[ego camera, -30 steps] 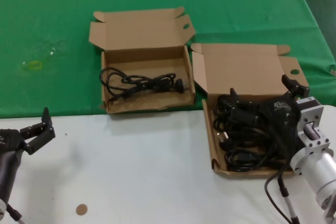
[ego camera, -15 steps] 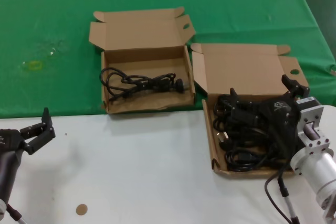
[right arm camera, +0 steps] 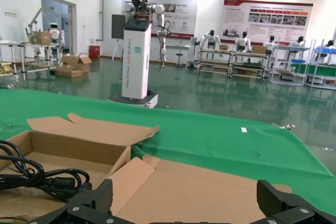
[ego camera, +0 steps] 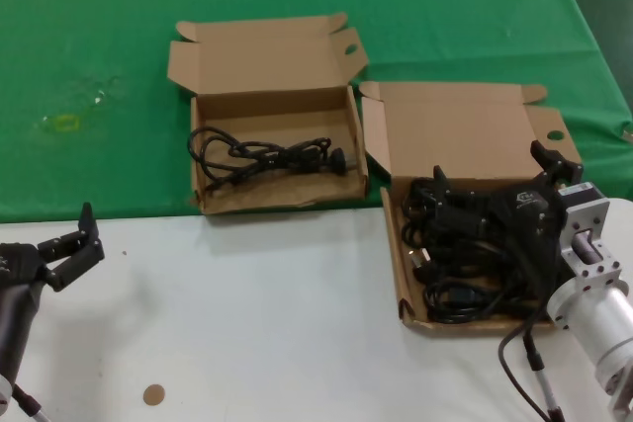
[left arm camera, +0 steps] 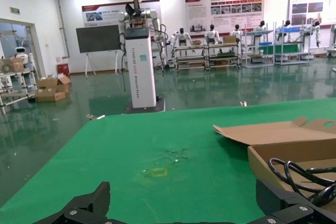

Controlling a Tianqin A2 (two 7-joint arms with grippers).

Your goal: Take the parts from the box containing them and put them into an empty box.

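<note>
The right gripper (ego camera: 492,188) is spread wide, grasping nothing, just above the black cables (ego camera: 465,254) that fill the box containing them (ego camera: 465,145). To its left, close beside, the second box (ego camera: 272,160) holds one cable (ego camera: 262,157). The left gripper (ego camera: 71,244) waits far left over the white table (ego camera: 257,323), fingers apart and empty

No visible change since earlier frames.
</note>
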